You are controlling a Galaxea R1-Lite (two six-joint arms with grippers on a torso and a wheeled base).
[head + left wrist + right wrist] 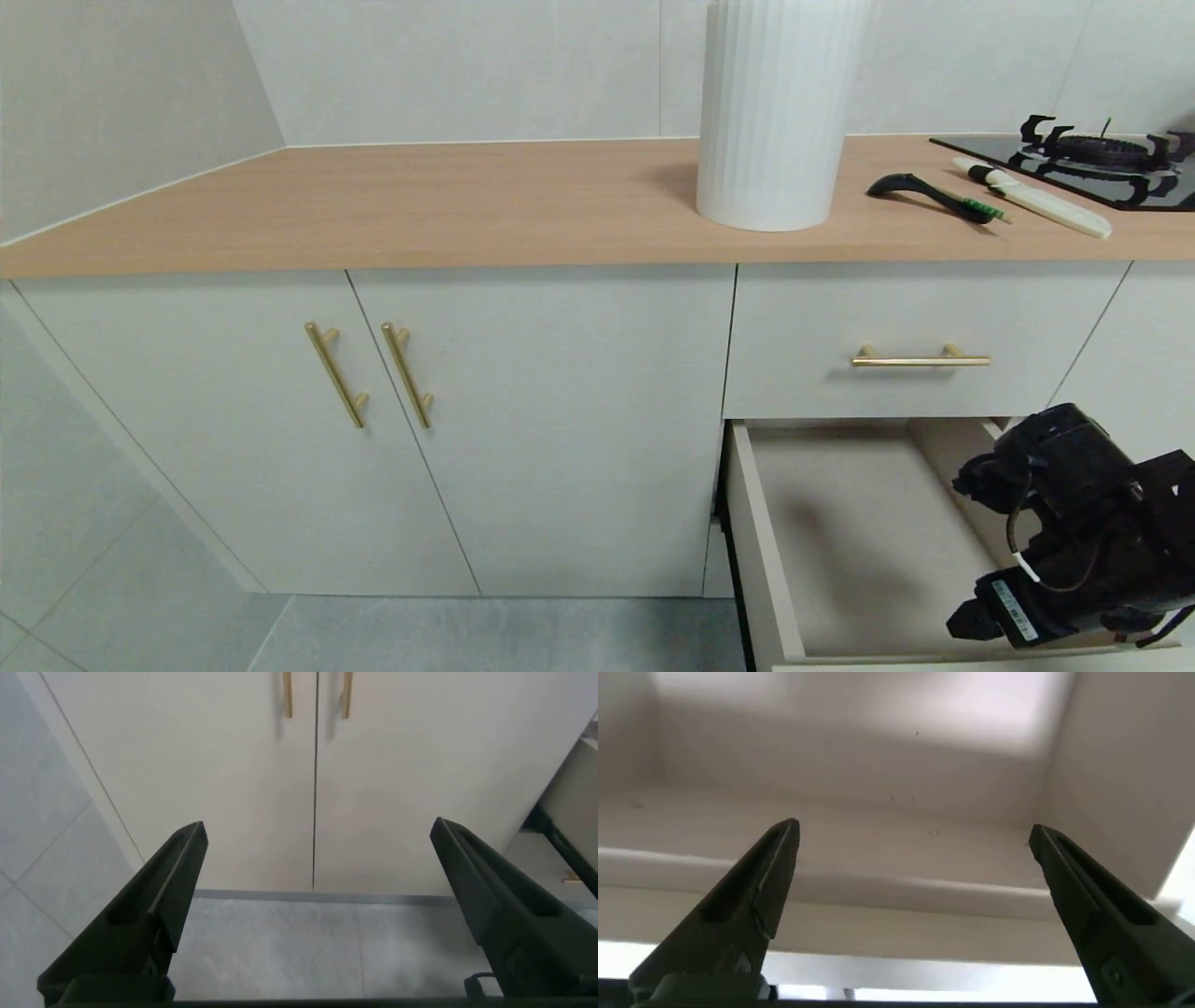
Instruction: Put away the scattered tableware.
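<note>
1. Scattered tableware: a black plastic spoon with a curved bowl and a thin, green-tipped handle [926, 192], and a long cream-white utensil with a dark band near one end [1041, 205]. Both lie flat on the wood-grain surface [467, 205], just beside each other. Whether they touch cannot be told.
2. Location: both pieces lie between the tall white ribbed cylinder [770, 121] and the black glass hob [1102, 163], well apart from both grippers.
3. Handling estimate: both pieces appear light and rigid. Their smooth finish may slip under a narrow pinch.
4. Grip point: take each piece across the handle near mid-length, where the section looks straight. Avoid the spoon's rounded bowl.
5. Low profile: both pieces sit close to the surface, so a shallow approach risks scraping it.
6. Destination, judged: the pale open drawer [761, 551] below, with a flat matte floor.
7. Right gripper [913, 831]: over the drawer, jaws released, holding nothing.
8. Left gripper [316, 831]: facing the pale cabinet doors with brass bar handles [316, 784], jaws released, holding nothing.
</note>
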